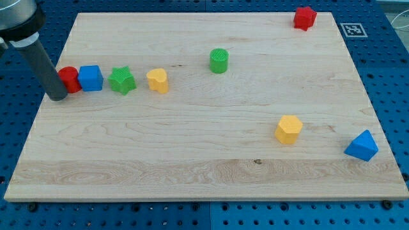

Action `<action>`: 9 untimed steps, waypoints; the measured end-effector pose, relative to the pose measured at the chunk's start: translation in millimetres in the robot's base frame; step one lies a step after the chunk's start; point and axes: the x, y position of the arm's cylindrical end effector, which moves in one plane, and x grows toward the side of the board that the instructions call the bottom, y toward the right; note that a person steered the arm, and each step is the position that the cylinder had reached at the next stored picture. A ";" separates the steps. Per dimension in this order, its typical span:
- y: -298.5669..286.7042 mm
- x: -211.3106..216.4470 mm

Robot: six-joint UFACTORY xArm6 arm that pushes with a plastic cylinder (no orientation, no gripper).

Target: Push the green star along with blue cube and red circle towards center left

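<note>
our tool is a bare rod with no jaws. its tip (57, 97) touches the red circle (69, 79) at the table's (192, 166) left edge; blue cube (91, 78), green star (121, 80) lie in a row rightward.

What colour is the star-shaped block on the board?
Green: the star shows clearly in the camera view.

A robotics lab bench: wooden board (204, 160) on blue perforated table (390, 64), fiducial marker (352, 29) at its corner.
</note>
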 end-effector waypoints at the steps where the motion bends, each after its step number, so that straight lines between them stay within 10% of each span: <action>1: 0.6 0.0; 5: 140.0 -1.7; 9: 153.0 -3.9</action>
